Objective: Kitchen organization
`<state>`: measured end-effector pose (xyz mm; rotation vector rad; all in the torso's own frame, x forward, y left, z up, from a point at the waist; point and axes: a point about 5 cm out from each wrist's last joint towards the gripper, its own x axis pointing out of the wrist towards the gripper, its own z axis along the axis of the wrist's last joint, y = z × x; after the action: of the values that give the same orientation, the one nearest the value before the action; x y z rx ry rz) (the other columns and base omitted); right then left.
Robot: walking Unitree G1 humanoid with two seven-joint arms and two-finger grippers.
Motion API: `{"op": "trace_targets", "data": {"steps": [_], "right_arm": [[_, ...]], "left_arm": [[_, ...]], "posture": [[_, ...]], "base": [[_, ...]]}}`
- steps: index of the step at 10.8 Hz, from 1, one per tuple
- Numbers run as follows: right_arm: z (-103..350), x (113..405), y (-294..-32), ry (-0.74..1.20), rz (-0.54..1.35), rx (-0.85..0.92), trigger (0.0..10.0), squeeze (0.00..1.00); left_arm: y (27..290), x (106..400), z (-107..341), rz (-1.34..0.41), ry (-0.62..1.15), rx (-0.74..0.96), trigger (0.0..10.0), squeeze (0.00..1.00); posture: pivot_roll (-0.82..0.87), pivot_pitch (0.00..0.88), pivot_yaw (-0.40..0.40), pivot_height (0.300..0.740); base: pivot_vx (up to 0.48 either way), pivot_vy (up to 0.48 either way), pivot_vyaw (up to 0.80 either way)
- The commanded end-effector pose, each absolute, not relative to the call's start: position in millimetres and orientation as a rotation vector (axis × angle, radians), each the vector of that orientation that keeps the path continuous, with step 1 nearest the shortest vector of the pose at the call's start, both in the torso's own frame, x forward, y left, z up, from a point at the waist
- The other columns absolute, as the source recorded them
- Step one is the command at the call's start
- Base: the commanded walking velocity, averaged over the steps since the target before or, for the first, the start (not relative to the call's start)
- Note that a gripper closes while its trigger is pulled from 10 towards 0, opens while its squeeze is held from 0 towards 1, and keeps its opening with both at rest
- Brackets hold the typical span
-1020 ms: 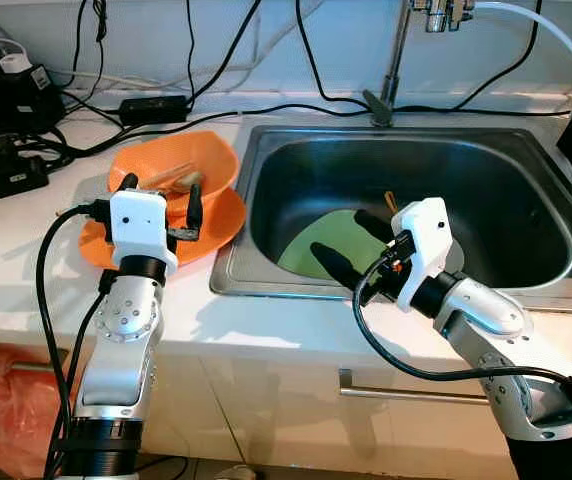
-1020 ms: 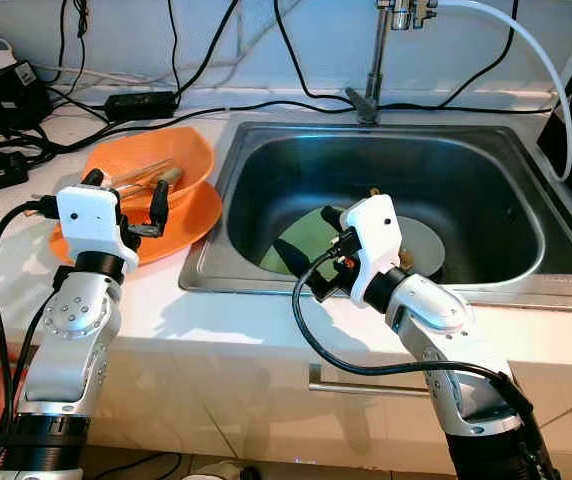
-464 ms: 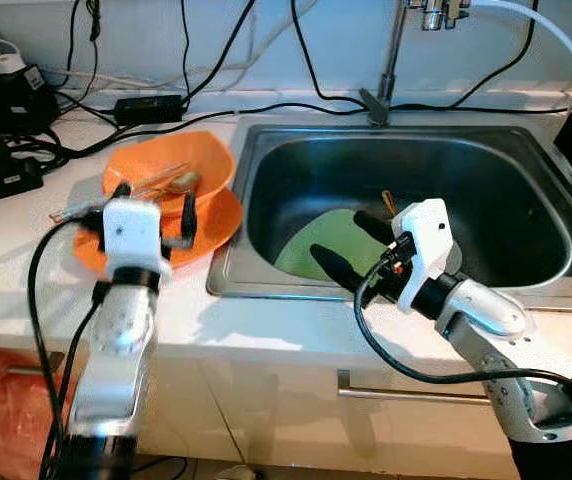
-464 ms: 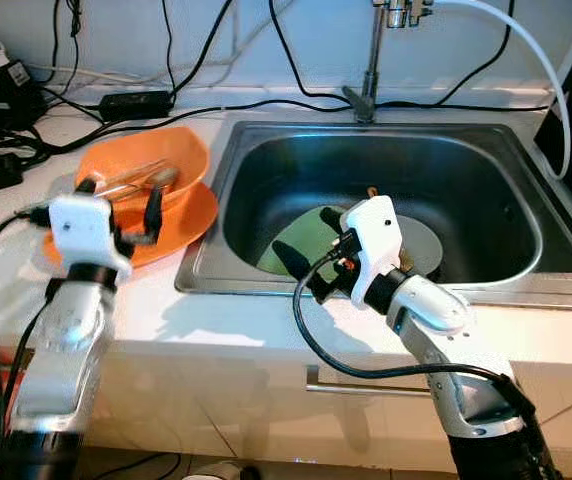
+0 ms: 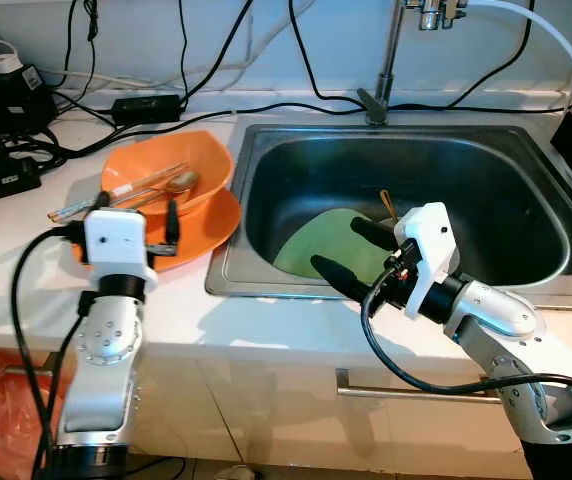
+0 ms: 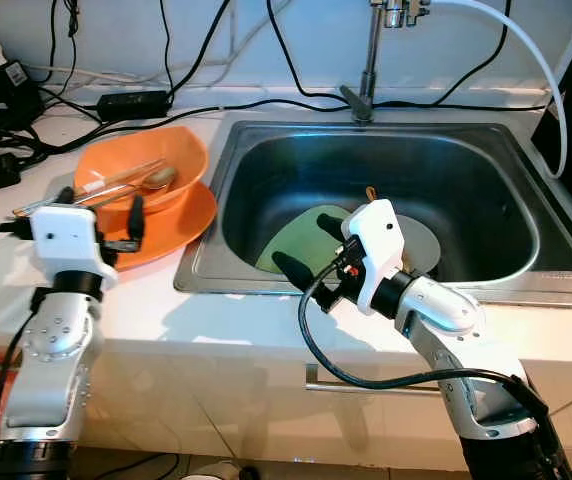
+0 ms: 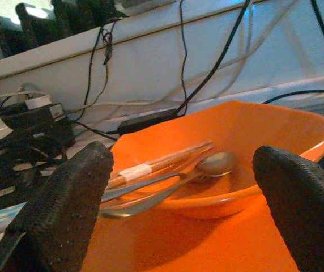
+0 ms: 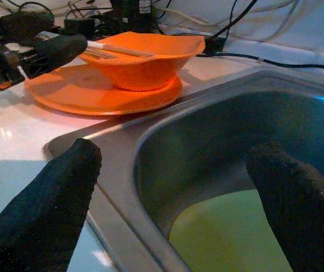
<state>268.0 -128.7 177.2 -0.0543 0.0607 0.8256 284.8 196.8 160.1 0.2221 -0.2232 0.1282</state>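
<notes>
So there's a white counter [image 5: 26,260] with a steel sink [image 5: 551,290] set into it on the right. Left of the sink, an orange bowl [image 5: 206,160] sits on an orange plate [image 5: 221,215], and a spoon [image 5: 176,183] plus a pair of chopsticks [image 5: 116,192] lie across the bowl, sticking out over its left rim.

Down in the sink there's a light green plate [image 5: 321,245] with a grey plate [image 6: 421,240] partly tucked beside it on the right. Most of the grey one is hidden behind the right arm, so I can't say much about it. Something thin and brownish [image 5: 387,203] pokes up at the far edge of the green plate; too small to tell what it is.

The left gripper [image 5: 134,222] hovers at the near left edge of the orange plate, fingers spread wide with nothing between them, and its white wrist body covers that part of the plate. The right gripper [image 5: 351,250] hangs over the near rim of the sink above the green plate, fingers also spread apart and empty.

Along the far wall are black cables [image 5: 181,60] and a faucet [image 5: 396,55], its top cut off by the frame.
</notes>
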Motion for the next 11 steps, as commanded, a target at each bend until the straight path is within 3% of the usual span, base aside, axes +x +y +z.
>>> {"op": "trace_targets", "data": {"steps": [1, 11], "right_arm": [[177, 263, -125, 0.068, 0.861, -0.055, 10.0, 0.0], [178, 262, -121, 0.065, 0.879, -0.056, 10.0, 0.0]], "left_arm": [[203, 283, 159, 0.162, -0.21, 0.241, 10.0, 0.0], [205, 303, 154, 0.089, -0.201, 0.244, 10.0, 0.0]], "posture": [[0.13, 0.021, 0.062, 0.74], [0.12, 0.016, 0.061, 0.74]], "base": [[0.0, 0.0, 0.0], [0.0, 0.0, 0.0]]}}
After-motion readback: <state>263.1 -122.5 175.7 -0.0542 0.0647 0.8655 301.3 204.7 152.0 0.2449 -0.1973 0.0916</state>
